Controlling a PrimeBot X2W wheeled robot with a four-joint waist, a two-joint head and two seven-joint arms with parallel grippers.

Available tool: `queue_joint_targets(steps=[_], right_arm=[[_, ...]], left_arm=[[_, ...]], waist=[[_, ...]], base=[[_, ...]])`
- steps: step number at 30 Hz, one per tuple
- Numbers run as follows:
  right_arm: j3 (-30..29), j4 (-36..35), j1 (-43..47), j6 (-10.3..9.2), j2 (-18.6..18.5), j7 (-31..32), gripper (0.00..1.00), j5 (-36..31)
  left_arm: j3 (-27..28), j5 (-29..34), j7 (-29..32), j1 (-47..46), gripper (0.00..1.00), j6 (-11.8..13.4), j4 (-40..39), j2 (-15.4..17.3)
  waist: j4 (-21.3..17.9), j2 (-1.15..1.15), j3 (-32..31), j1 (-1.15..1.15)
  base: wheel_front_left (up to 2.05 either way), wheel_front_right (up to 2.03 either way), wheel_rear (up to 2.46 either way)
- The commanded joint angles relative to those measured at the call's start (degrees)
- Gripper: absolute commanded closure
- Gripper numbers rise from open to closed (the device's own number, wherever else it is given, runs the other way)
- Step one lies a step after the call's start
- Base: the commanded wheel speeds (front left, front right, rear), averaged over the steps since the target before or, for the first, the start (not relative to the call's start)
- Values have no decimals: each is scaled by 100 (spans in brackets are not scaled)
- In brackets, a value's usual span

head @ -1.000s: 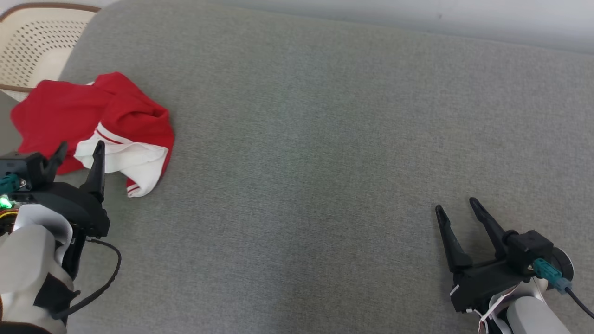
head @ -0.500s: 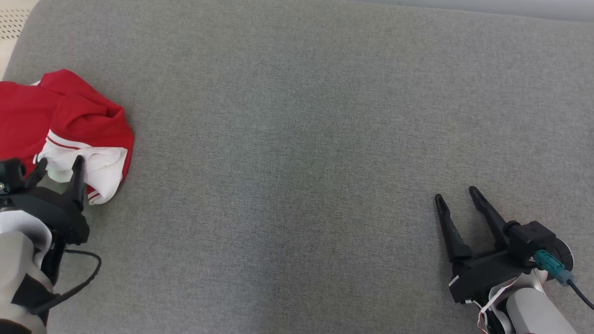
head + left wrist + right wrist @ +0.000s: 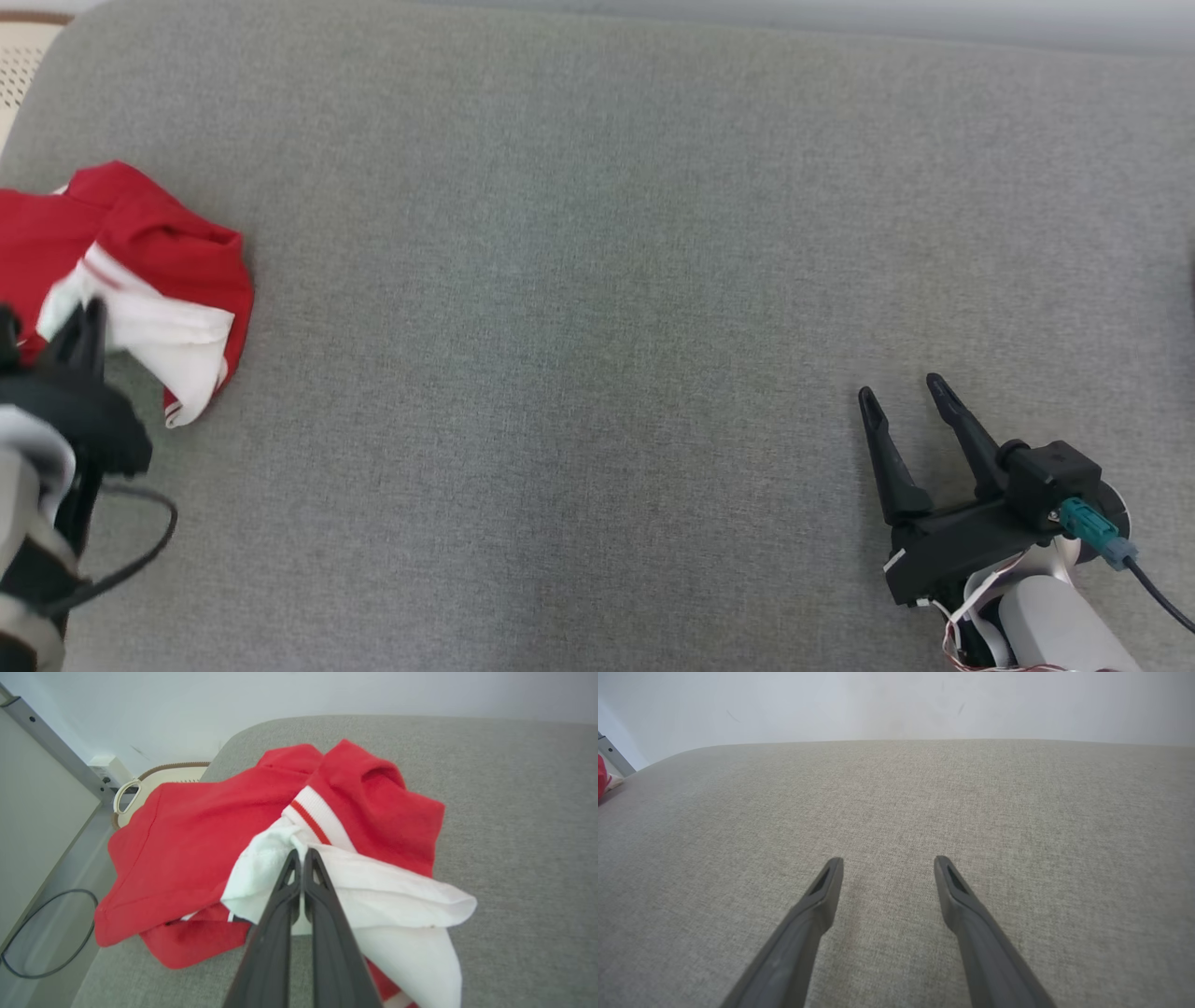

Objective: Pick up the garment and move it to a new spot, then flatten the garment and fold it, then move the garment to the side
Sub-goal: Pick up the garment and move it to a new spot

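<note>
Red garment (image 3: 196,840): we see it crumpled in a heap at the left edge of the tabletop, near the far corner. The body is red, and a white sleeve with a red-striped band lies on top. Its left part seems to hang over the edge.
Tabletop (image 3: 597,280): it has a grey fabric cover, with a broad bare stretch between the heap and the right arm.
Left claw (image 3: 301,856): it is pinched tight on a white fold just below the striped band, with cloth gathered at the tips.
Right claw (image 3: 903,392): its jaws are spread wide and hold nothing. It sits low over the bare cover at the near right, well apart from the garment.
Step in hand: we judge this to be the first step, the pick-up. The grip is made and the lift is not yet done.
Next move: we would raise the left arm until the whole heap clears the cover, then carry it toward the bare middle.
Care needed: one thin fold is a slight hold, so we think the cloth could slip out or drag, and the hanging part could catch on the edge.
Later steps: we expect flattening to need both arms.
</note>
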Motion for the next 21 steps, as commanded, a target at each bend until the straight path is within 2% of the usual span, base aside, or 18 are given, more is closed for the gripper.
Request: queue_joint_targets(steps=[1,6,10,15,21], right_arm=[[-21,27,18,-7,33,-1,0,24],[-73,70,127,-7,236,-1,0,57],[-43,119,157,-7,404,-1,0,66],[-75,161,240,-7,586,-1,0,85],[-126,177,147,-7,712,0,0,100]], left_arm=[[-50,83,-74,-134,100,4,-126,47],[-601,261,-146,-294,100,4,-765,-60],[-1213,281,-164,-420,100,3,-1480,-272],[-1625,193,-166,-223,100,3,-2643,-731],[-1915,89,-164,99,100,3,-3300,-1384]], waist=[[-39,-1,-108,0],[-94,-1,-375,0],[-212,-1,-579,0],[-449,-1,-733,0],[-897,-1,-712,0]], base=[[0,0,0],[0,0,0],[0,0,0],[0,0,0],[0,0,0]])
